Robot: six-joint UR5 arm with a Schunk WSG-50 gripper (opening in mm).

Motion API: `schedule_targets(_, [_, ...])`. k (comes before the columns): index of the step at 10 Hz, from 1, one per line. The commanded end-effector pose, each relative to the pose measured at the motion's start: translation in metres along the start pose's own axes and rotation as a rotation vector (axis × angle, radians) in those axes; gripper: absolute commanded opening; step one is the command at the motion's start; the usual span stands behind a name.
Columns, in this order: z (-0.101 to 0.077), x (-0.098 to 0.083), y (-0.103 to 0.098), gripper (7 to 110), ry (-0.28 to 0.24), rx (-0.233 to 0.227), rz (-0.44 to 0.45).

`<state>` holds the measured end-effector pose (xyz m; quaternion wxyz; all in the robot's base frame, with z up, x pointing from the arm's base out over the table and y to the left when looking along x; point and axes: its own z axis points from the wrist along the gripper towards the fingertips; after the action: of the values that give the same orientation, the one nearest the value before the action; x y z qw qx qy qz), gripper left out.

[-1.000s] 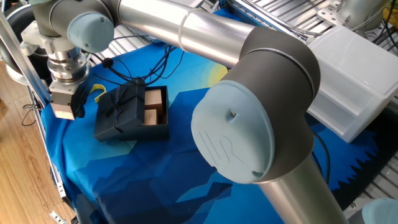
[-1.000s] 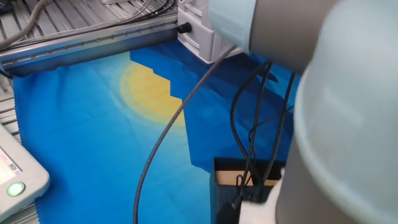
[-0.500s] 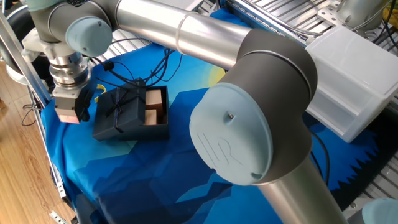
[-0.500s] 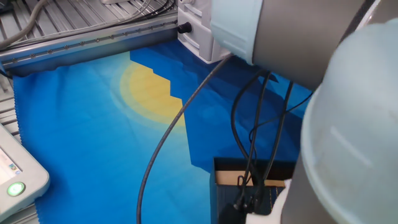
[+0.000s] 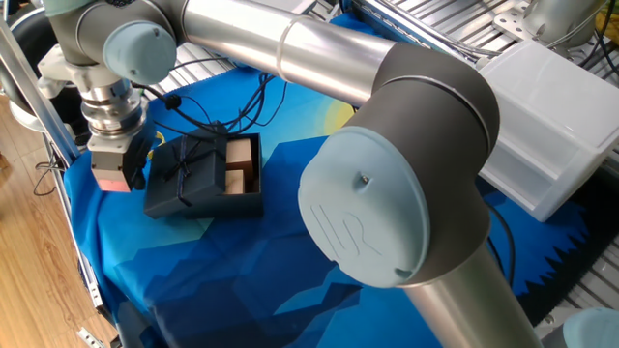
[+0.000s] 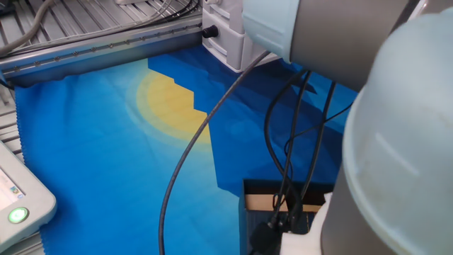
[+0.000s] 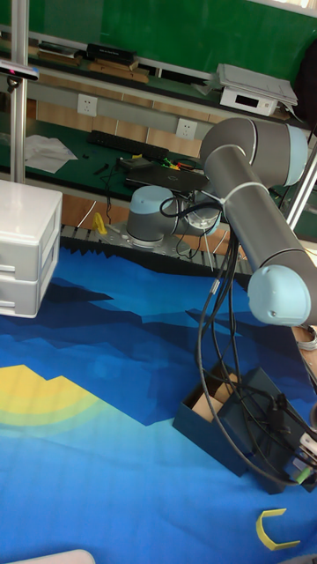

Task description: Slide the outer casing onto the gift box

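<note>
Resting beside gripper (image 5: 128, 174): outer casing (image 5: 186, 174)

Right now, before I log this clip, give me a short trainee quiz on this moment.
1. True or false: the outer casing fully covers the gift box.
2. In the one fixed view, where is the gripper? A) beside the casing's end away from the exposed compartments; B) directly above the exposed compartments; C) resting on top of the bow.
3. Fill in: the small hook lying on the blue cloth is coloured ____.

Key: 1 false, tan compartments still show at one end. 2 A. 3 yellow.
</note>
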<state>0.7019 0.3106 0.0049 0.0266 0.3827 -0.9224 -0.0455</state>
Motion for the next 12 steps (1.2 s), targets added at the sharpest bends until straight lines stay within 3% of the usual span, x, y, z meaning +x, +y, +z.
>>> schedule_targets(1, [-0.001,0.006,0.002,7,0.021,-0.015,0.002])
schedule_targets(12, [-0.019,0.014,0.004,7,0.051,-0.041,-0.013])
